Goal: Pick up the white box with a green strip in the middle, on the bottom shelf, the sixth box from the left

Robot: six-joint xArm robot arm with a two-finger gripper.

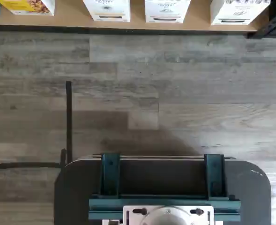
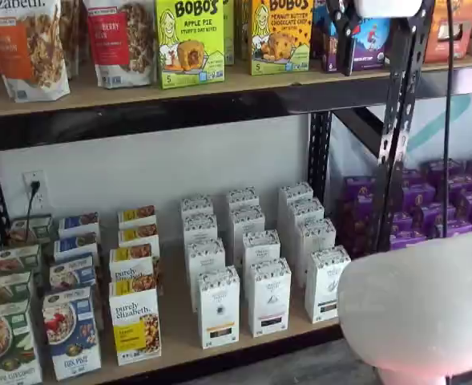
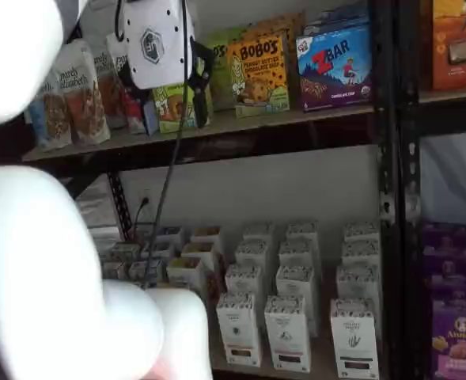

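gripper [image 2: 345, 46] is up at upper-shelf height, in front of the Bobo's boxes [image 2: 281, 36]. White body and black fingers show in both shelf views, but no clean look at a gap, so can't tell whether it's parted or closed. Nothing visibly in it. Cable [image 3: 168, 166] hangs down from it past the shelves.

Wrist view: dark mount [image 1: 163, 185] with teal brackets and white round plate, over grey wood-look floor [image 1: 175, 84]. Front edge of the bottom shelf [image 1: 72, 19] is at the frame edge with 3 white carton bases on it.

Target white box [image 2: 326, 282] stands upright in the front row of the bottom shelf, the end one of the 3 front white cartons, on the side nearest the black upright [image 2: 396, 144] and the purple boxes [image 2: 428, 200]. Same box in a shelf view [image 3: 354, 336]. More alike cartons are lined up behind it, and a neighbour carton [image 2: 268, 295] is just beside it with a small gap. Cereal boxes [image 2: 135, 321] are on the far side of the white group.

Blurred white arm link [image 2: 420, 313] fills the near foreground in both shelf views and doesn't cover the target.
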